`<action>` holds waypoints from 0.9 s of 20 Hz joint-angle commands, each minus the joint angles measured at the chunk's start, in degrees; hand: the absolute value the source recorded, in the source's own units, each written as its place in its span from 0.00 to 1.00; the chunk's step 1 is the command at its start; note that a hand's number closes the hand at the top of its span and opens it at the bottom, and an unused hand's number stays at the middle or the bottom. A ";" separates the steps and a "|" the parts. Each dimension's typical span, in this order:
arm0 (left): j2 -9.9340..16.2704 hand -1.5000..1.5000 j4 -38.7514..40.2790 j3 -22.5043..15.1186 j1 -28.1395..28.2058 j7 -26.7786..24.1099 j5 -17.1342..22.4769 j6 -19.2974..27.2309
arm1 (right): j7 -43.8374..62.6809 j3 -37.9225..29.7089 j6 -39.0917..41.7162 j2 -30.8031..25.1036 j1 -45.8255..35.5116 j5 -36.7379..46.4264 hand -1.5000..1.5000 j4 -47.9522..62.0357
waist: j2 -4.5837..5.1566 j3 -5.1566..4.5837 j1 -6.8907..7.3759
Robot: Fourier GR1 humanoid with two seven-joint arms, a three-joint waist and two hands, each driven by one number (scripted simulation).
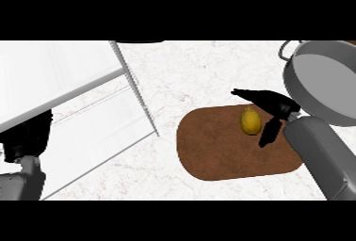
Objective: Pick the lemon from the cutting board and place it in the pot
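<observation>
Nearest the view, my right forearm rises grey from the lower right edge and crosses the right end of the cutting board. At its end my right hand sits over the board's upper right corner, black against the brown surface. Its digits are spread apart: one reaches out toward the upper left, above the lemon, and another hangs down just to the right of the fruit. The lemon lies between them on the board, yellow, long axis roughly upright in the view. Whether any digit actually touches it I cannot tell; nothing is curled around it, and the fruit rests on the board. The board itself is a rounded brown slab lying flat on the pale marbled counter. Beyond my hand, at the upper right, stands the pot, grey, with a loop handle at its upper left rim; its near wall sits just beside my wrist and close to the board's right corner. Well apart at the lower left edge is my left hand, dark, above its grey forearm; I cannot tell the state of its fingers. Behind it, a white surface with a slim metal edge occupies the left of the view.
</observation>
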 commanded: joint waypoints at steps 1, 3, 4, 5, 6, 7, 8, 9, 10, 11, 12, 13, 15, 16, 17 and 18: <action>-0.43 0.50 -0.31 -0.13 -5.18 0.34 1.61 -2.25 | 0.72 -0.70 -0.17 3.33 -3.69 1.48 0.00 4.31 | -0.22 0.53 -0.28; -2.23 0.50 -5.13 -2.68 -0.15 -0.12 -1.00 -0.34 | -6.39 1.90 -2.21 0.55 -0.89 4.05 1.00 2.89 | -0.31 0.56 -0.06; -2.47 0.50 -2.97 -2.64 -2.35 -0.01 -1.02 -0.33 | -7.24 2.74 0.54 -0.64 -0.97 3.91 1.00 0.45 | -0.38 0.54 -0.58; -0.82 0.50 -2.69 -0.92 -2.46 -0.09 0.60 -2.38 | -9.29 2.94 -3.22 0.14 -1.70 5.57 1.00 3.15 | -0.22 0.56 -0.11; 0.16 0.50 -1.34 1.04 -1.66 -1.60 2.26 -4.37 | -8.43 3.02 -4.74 1.47 -0.45 6.13 1.00 2.32 | -0.30 0.53 -0.33; -1.23 0.50 -0.68 -0.14 -3.04 -1.10 0.83 -2.69 | -8.33 4.22 -7.40 2.63 2.55 7.44 1.00 1.74 | -0.32 0.54 -0.70; -2.27 0.50 -1.07 -1.52 -3.60 -1.22 -0.62 -1.76 | -10.13 2.81 -5.44 1.17 -0.06 6.89 1.00 3.72 | -0.28 0.54 -0.56; -2.42 0.50 2.35 -1.16 -8.05 0.34 -1.44 -0.29 | -9.71 2.87 -5.91 1.49 0.47 7.20 1.00 3.63 | -0.22 0.54 -1.01; -3.71 0.50 0.04 -1.68 -2.53 -3.59 -0.77 -1.78 | -10.70 3.28 -7.92 3.16 0.88 8.02 1.00 5.10 | -0.24 0.54 -0.46; -1.19 0.50 -2.01 0.05 -3.78 1.51 0.05 -2.04 | -13.38 1.36 -5.39 -0.34 -0.34 7.14 1.00 6.19 | -0.31 0.55 -0.42; -3.49 0.50 -0.50 -1.81 -4.00 -0.01 -1.70 -0.54 | -10.62 2.71 -7.36 3.84 -0.77 8.75 1.00 7.44 | -0.24 0.55 -0.38; -2.03 0.50 -1.93 -0.81 -3.58 0.39 -0.41 -2.29 | -10.55 3.39 -6.62 3.89 -0.04 8.94 1.00 5.90 | -0.34 0.54 -0.45; -0.57 0.50 -1.69 1.77 -4.75 1.81 1.52 -2.70 | -16.42 6.00 -6.60 -1.45 8.12 9.10 1.00 -2.47 | -0.82 0.50 -2.11; -0.32 0.50 -1.43 2.03 -1.85 -0.31 0.52 -2.48 | -21.96 6.99 -4.36 -5.93 11.09 8.19 1.00 -6.38 | -1.28 0.44 -3.35; -1.60 0.50 -3.64 0.55 -1.15 1.57 -0.67 -0.58 | -22.82 9.35 -6.40 -5.86 14.78 9.60 1.00 -9.20 | -1.68 0.47 -4.08; -1.10 0.50 -0.83 2.58 0.17 -1.55 0.64 -1.96 | -26.53 10.26 -8.36 -7.62 18.46 9.62 1.00 -11.19 | -1.60 0.39 -4.94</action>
